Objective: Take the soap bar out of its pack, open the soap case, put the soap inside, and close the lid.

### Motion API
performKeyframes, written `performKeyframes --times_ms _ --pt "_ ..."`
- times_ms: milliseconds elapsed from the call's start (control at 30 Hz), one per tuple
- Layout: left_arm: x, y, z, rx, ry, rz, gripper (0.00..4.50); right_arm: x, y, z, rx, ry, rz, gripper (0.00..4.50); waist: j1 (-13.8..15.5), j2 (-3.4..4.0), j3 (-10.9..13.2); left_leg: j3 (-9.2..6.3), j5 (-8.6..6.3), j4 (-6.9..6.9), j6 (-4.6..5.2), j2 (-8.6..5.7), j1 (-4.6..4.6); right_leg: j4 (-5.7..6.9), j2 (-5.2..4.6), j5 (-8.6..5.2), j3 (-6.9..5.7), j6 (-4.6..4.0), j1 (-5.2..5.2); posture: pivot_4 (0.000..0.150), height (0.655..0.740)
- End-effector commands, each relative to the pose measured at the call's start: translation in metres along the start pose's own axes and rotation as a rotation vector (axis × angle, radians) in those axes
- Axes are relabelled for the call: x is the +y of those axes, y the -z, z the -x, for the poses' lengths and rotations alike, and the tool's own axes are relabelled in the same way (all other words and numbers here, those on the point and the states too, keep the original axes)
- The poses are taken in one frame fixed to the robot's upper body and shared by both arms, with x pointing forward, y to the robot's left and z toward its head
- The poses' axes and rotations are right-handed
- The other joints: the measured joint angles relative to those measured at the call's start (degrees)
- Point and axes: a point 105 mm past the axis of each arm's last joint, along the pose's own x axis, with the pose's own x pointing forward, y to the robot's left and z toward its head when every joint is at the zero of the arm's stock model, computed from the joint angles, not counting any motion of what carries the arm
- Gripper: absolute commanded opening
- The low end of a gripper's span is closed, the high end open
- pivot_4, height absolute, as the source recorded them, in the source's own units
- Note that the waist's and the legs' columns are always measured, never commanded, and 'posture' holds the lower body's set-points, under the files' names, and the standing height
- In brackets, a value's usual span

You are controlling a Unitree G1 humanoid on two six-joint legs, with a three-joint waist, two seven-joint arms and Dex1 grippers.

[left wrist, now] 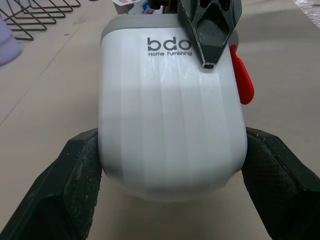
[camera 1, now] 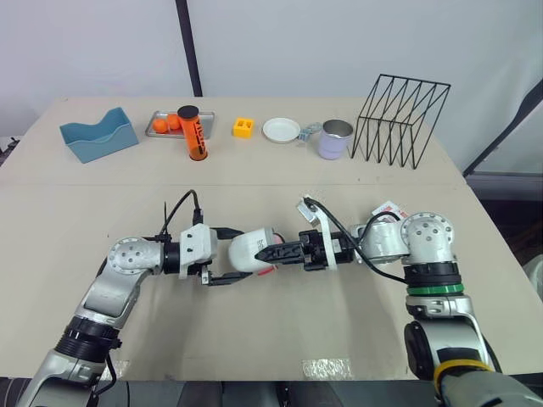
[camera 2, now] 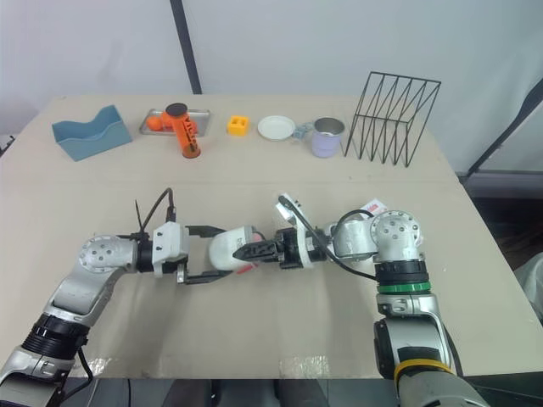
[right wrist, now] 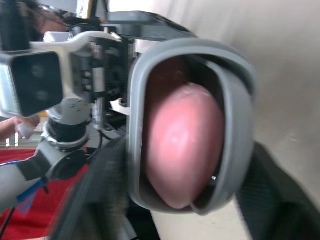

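Left gripper [camera 1: 234,254] is nearest me, clamped on the case [left wrist: 170,115]: its 2 fingers [left wrist: 75,185] press the 2 sides of the white shell. Soap [right wrist: 182,145] sits inside, pink, seen through the grey-rimmed mouth, so I judge the lid not fully down. Right gripper [camera 1: 270,252] meets the case's far end, lying over the lid; I cannot tell whether it grips or only rests there. The case is over the middle of the table [camera 1: 254,339], between both grippers.

Risks:
- The shell is smooth and rounded, so a push from the right could slide it out of the left's side clamp.
- If the mouth tips down, the soap may slip out.
- An off-centre press may leave the lid unlatched.

Pose: both forearms low and roughly level, pointing at each other, elbows out wide.
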Motion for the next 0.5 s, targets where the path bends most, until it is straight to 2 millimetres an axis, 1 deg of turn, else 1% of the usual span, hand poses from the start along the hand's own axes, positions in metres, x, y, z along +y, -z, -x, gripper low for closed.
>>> performKeyframes --times_ms 33,467,500 --pt "0.0035 -0.0164 -0.0014 -0.043 0.007 -0.058 3.47 0.0037 -0.0032 0.0027 -0.01 0.006 0.027 2.0 0.0 0.0 0.0 0.0 0.0 0.0 0.0 0.0 0.0 0.0 0.0 0.0 0.0 0.0 0.0 0.15 0.74" --pt "0.0028 -0.0164 -0.0022 -0.04 0.016 -0.022 3.47 0.0033 0.0016 0.0006 0.008 0.01 0.034 2.0 0.0 0.0 0.0 0.01 0.0 -0.01 0.0 0.0 0.0 0.0 0.0 0.0 0.01 0.0 -0.02 0.15 0.74" --pt "0.0025 -0.0162 -0.0018 -0.042 0.019 -0.006 3.97 0.003 0.0016 0.0008 0.008 0.012 0.034 2.0 0.0 0.01 0.0 0.01 0.0 -0.01 0.0 0.0 0.0 0.0 0.0 0.0 0.01 0.0 -0.02 0.15 0.74"
